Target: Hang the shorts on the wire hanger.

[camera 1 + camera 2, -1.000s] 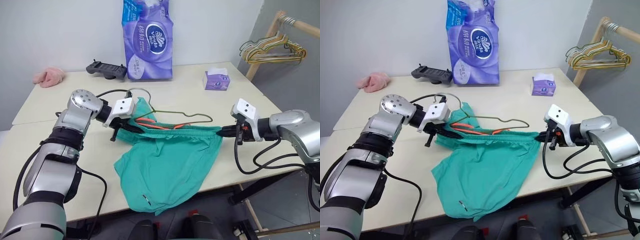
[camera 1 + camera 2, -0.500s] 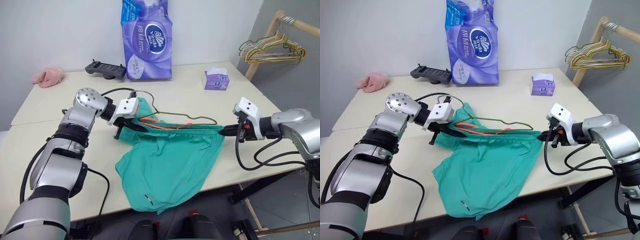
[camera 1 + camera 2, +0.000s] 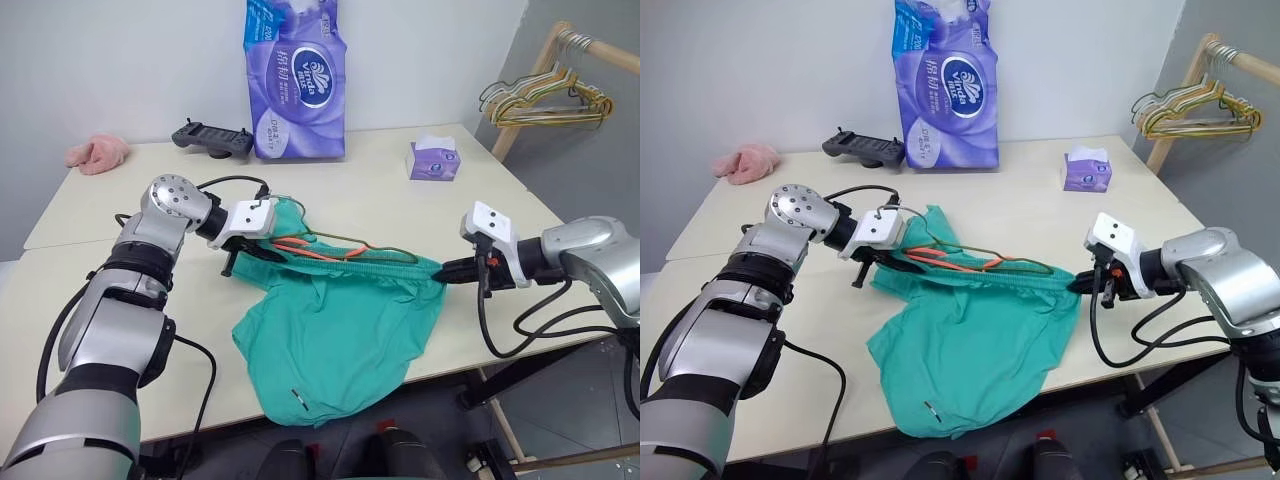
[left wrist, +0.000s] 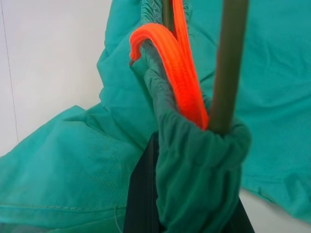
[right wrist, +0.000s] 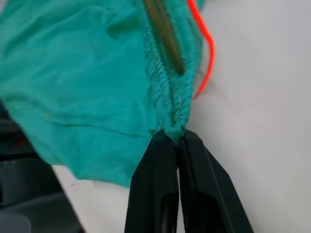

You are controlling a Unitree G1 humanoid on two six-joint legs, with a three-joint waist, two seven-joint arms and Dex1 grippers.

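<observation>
You have the shorts (image 3: 340,320) pinched by the waistband at both ends, left gripper (image 3: 262,251) and right gripper (image 3: 447,269) each clamped on fabric, legs draping off the table's (image 3: 120,290) near edge. Keep the band taut and work it over the wire hanger (image 3: 345,245) lying along it.

My arms are silver-grey metal with black joints and looping black cables; each tool, left tool (image 3: 262,254) and right tool (image 3: 447,270), has black fingers behind a white wrist block.

Bare table (image 3: 100,290) beside shorts (image 3: 340,330); tissue pack (image 3: 295,80), controller (image 3: 212,138) behind.
</observation>
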